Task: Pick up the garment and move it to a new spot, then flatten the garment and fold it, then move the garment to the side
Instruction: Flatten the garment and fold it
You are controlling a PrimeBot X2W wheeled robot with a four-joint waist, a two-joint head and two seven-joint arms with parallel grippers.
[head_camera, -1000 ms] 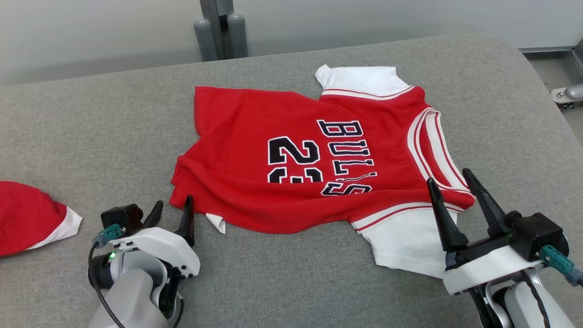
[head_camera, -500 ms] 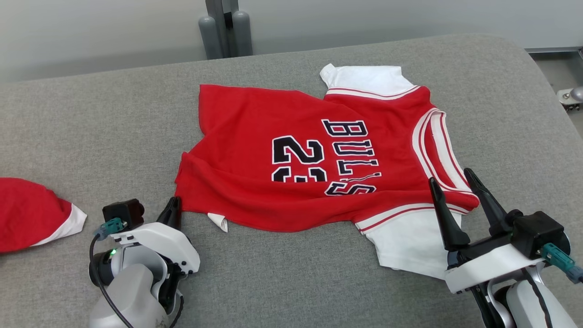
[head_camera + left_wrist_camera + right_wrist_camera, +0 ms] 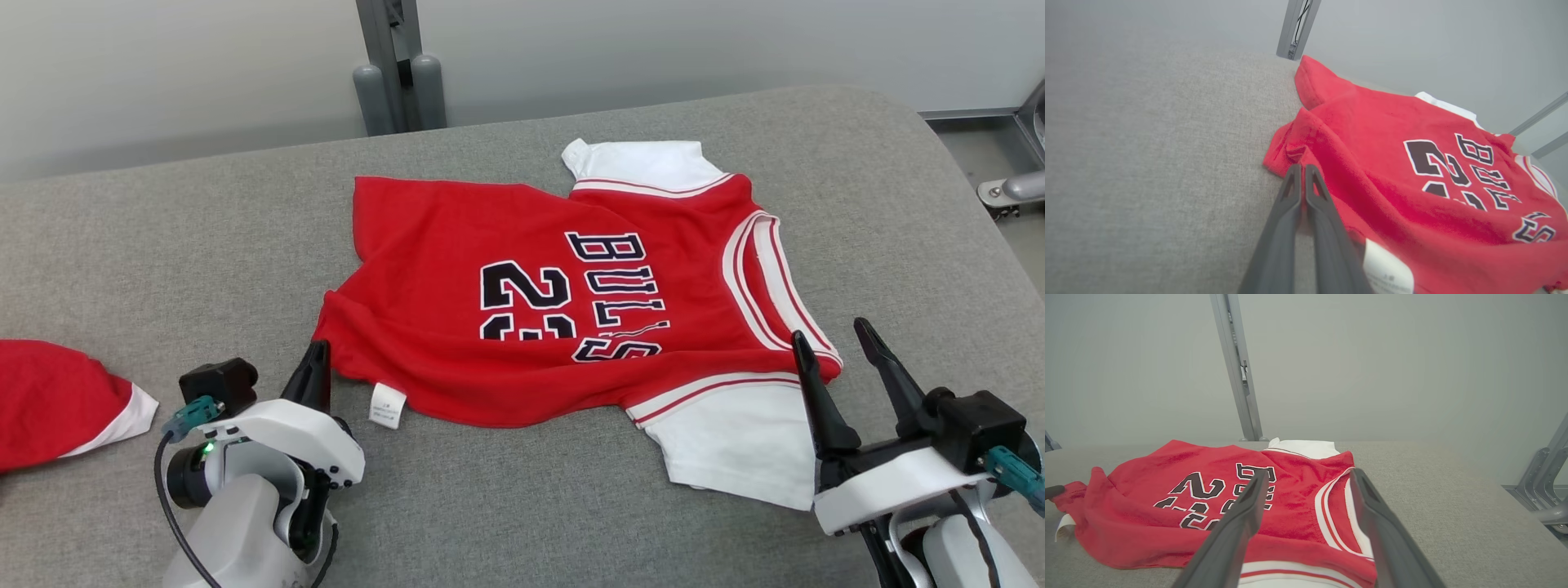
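the red jersey (image 3: 522,327) lies spread out on the grey padded table (image 3: 163,245), left gripper (image 3: 317,353) pinched shut on its near hem corner, right gripper (image 3: 829,329) spread wide and empty just beside the white sleeve (image 3: 735,441)

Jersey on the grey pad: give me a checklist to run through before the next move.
1. Left claw shut at hem corner of jersey: ok.
2. Hem fabric pinched in it: cannot tell.
3. Right claw open by the near white sleeve: ok.
4. Jersey lying flat: not ok, near edge rumpled.
5. Other red garment apart from jersey: ok.
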